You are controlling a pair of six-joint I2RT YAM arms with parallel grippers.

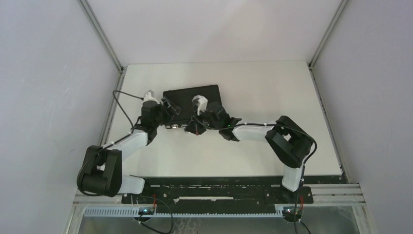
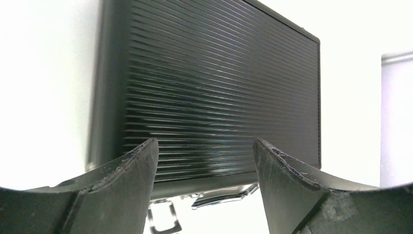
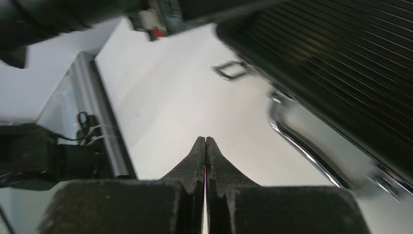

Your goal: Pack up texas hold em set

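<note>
By the black case (image 2: 219, 87), left jaws gape empty, right jaws closed.

Black ribbed case (image 1: 187, 97) lies flat, shut, on the table (image 1: 268, 97) (metal handle (image 3: 302, 141) nearside).

The case (image 2: 219, 87) filling the frame's centre is black with fine parallel ribbing (glossy in places), its handle (image 3: 297, 144) bright silver, the table (image 1: 272, 92) white.
</note>
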